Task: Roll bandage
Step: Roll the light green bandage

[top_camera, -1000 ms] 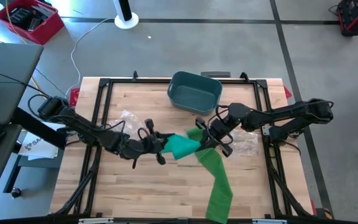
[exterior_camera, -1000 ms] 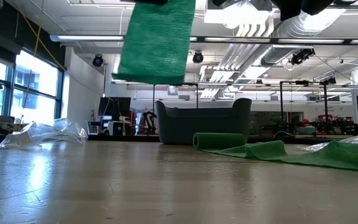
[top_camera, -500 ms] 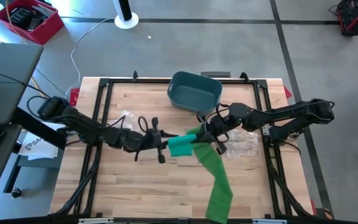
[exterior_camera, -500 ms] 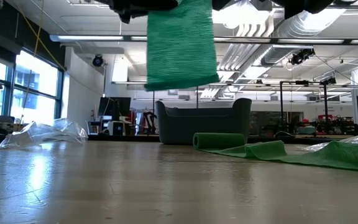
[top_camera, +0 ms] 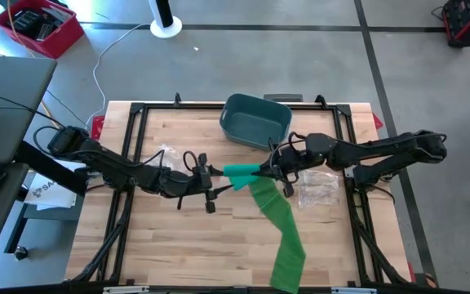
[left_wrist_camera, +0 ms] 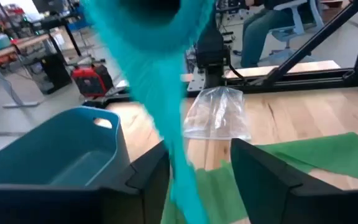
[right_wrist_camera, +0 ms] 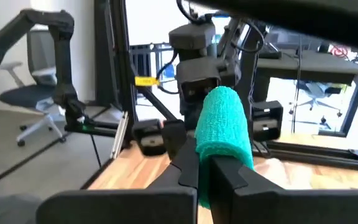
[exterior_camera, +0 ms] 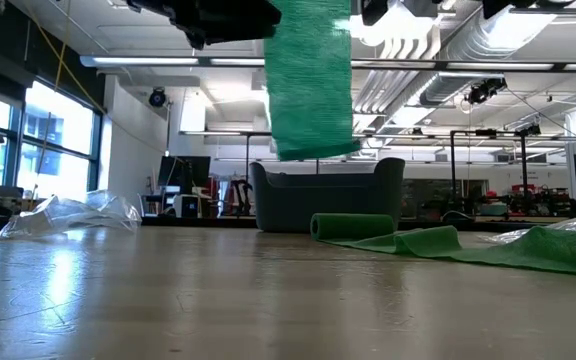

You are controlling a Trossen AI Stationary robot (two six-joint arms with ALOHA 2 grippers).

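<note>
Where a second ago the left tool (top_camera: 215, 181) pinched the bandage (top_camera: 241, 172) mid-frame, its fingers are now spread, while the right tool (top_camera: 261, 171) stays pressed together on it; upper-centre, the bin (top_camera: 255, 122) holds nothing.

Front-left table (top_camera: 178, 253) gives you open passage; bin (top_camera: 255, 121) blocks the back centre, bags (top_camera: 317, 189) and bandage (top_camera: 280, 229) clutter the right

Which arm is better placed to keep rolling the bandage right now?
The right. The right gripper is shut on the rolled end of the green bandage, lifted above the table. The left gripper stands open beside the roll, holding nothing, so it would need to regrasp first.
</note>
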